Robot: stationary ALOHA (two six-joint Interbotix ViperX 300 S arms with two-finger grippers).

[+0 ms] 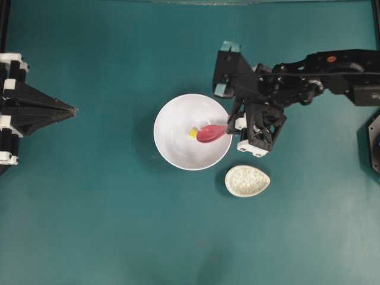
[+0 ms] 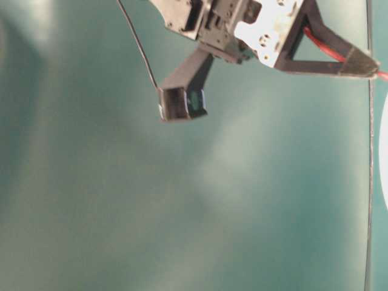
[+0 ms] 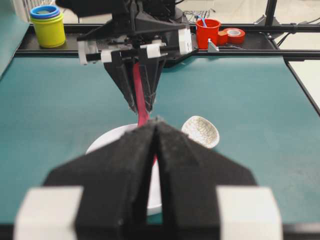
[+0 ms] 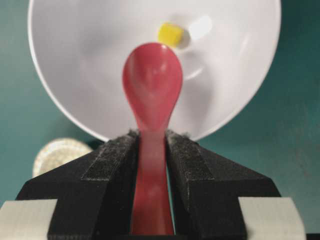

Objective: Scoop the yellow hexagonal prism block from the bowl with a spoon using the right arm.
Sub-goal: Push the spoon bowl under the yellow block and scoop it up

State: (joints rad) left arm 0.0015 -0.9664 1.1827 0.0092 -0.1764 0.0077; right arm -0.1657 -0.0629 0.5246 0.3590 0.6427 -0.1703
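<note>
Overhead: right gripper clamped on the spoon handle at the rim of the bowl, scoop inside, tip just beside the yellow hexagonal prism block near bowl centre; speckled spoon rest just beside the bowl; left gripper well apart at the left edge, fingers pressed together, holding nothing. Table-level: blurred, right gripper holding the red handle over teal table, bowl edge at the right. Left wrist: closed left fingertips in front, bowl and red handle beyond. Right wrist: black pads gripping the handle on both sides, scoop hollow-up and empty, block just past its tip, on the bowl floor.
</note>
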